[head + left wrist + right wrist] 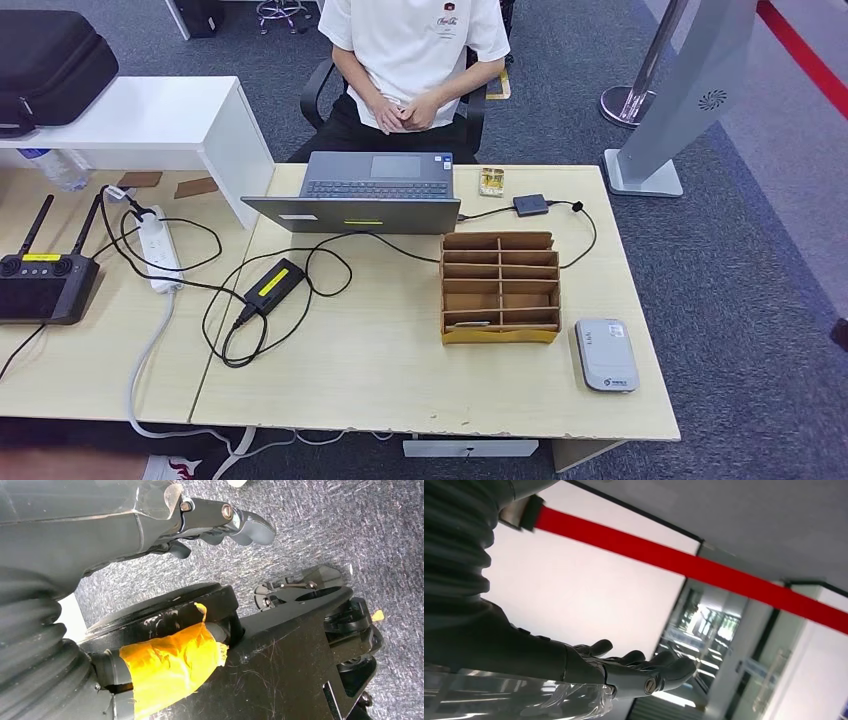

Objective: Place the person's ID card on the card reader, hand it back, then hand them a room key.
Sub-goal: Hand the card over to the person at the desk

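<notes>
grey card reader (606,354) flat on table's near-right corner, beside cardboard key rack (499,287).

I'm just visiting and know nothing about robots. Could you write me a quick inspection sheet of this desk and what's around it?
Surface: light wooden desk, mostly bare at the front.
Job's things: grey card reader at the front right; cardboard slot rack beside it with a card in a lower slot.
Clutter: laptop, power strip, black controller.
Hands: left hand and right hand empty, fingers extended, away from the desk.
Cables: black leads loop around the power brick.
Surroundings: seated person opposite; grey carpet.
</notes>
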Robot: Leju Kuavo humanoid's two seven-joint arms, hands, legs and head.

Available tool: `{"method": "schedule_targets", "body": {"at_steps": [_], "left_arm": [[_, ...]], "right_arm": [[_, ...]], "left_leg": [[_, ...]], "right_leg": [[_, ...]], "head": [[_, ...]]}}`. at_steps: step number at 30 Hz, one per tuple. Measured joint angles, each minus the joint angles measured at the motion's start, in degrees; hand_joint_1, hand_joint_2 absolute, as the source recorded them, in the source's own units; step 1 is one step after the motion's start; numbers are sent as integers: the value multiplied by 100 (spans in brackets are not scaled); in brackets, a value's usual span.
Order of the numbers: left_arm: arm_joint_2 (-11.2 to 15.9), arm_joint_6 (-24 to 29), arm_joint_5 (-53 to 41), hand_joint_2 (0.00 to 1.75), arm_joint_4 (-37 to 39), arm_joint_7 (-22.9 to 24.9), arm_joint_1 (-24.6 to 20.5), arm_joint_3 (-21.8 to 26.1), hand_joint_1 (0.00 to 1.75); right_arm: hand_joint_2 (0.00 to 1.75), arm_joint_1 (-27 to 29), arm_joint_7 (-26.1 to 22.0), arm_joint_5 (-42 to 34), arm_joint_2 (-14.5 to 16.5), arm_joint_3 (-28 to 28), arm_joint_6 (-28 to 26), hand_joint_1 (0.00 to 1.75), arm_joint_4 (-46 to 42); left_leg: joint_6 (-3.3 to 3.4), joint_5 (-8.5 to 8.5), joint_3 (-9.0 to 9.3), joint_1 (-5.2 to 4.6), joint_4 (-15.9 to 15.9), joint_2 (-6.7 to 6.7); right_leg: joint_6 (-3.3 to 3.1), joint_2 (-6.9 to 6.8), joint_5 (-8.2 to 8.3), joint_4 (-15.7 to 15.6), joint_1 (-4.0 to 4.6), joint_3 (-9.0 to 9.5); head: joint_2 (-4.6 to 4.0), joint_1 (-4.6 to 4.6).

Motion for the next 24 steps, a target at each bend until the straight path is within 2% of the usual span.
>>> {"method": "schedule_targets", "body": {"at_steps": [4, 9, 16, 24], "left_arm": [[2, 7, 73, 175, 0, -8, 2, 1, 0], [2, 10, 159, 175, 0, 5, 4, 17, 0], [2, 3, 255, 175, 0, 65, 6, 91, 0], [2, -59, 392, 175, 0, 149, 4, 155, 0]], "right_arm": [[175, 583, -77, -19, 57, -578, -133, 0, 453], [175, 1079, -113, -68, 362, -1091, -261, 0, 931], [175, 1485, -82, -153, 1093, -1565, -299, 0, 1417], [175, 1684, 225, -61, 2039, -1801, -79, 0, 1761]], "left_leg": [[4, -5, -4, 0, -3, 0], [11, -12, 3, 1, -6, 7], [10, -11, 11, 3, -11, 16], [6, -13, 16, 7, -14, 34]], "right_leg": [[-3, -1, -4, 0, 0, -1], [-7, 3, -8, 0, 2, -1], [-12, 10, -10, 2, 6, -1], [-15, 23, -12, 4, 10, 0]], "head": [[0, 1], [0, -1], [0, -1], [0, -2]]}}
